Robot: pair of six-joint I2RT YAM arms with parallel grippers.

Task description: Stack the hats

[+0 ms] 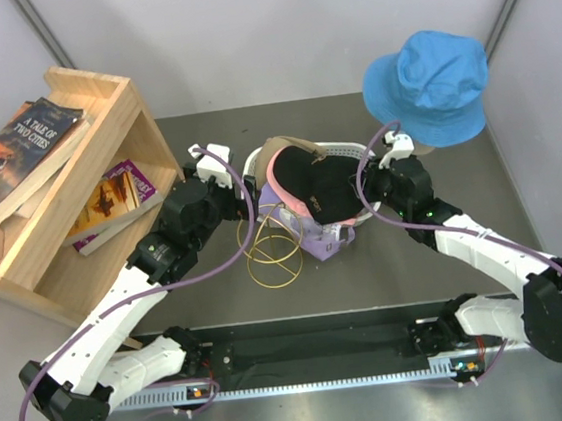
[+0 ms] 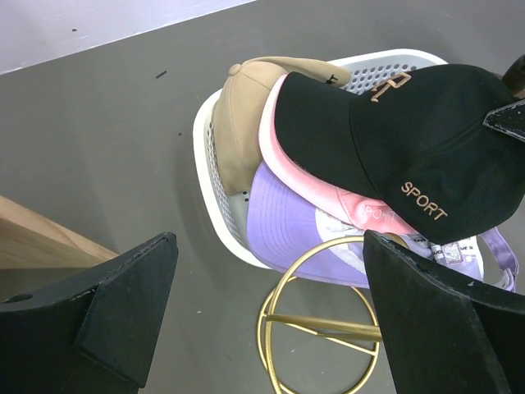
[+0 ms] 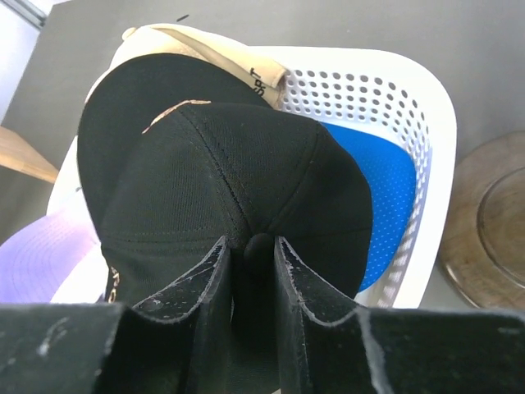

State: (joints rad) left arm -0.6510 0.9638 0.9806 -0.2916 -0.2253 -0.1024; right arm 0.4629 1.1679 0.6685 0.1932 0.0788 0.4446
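Observation:
Several caps lie piled in a white perforated basket [image 1: 350,150] [image 2: 209,189] [image 3: 426,123]. The black cap [image 1: 318,181] [image 2: 410,139] [image 3: 221,164] is on top, its brim over the pink cap [image 2: 328,197] and the lavender cap [image 2: 287,222]. A tan cap [image 2: 242,123] [image 3: 205,45] leans on the far wall, and a royal blue cap [image 3: 385,197] lies deep inside. My right gripper [image 3: 250,246] [image 1: 370,176] is shut on the black cap's crown, pinching the top button. My left gripper [image 2: 269,238] [image 1: 238,180] hangs open beside the basket, holding nothing.
A gold wire stand [image 2: 320,328] [image 1: 270,252] sits on the table just in front of the basket, under my left gripper. A wooden shelf with books [image 1: 67,183] stands at left. A blue bucket hat [image 1: 429,84] sits on a stand at back right, whose round see-through brown base [image 3: 484,222] touches the basket's side.

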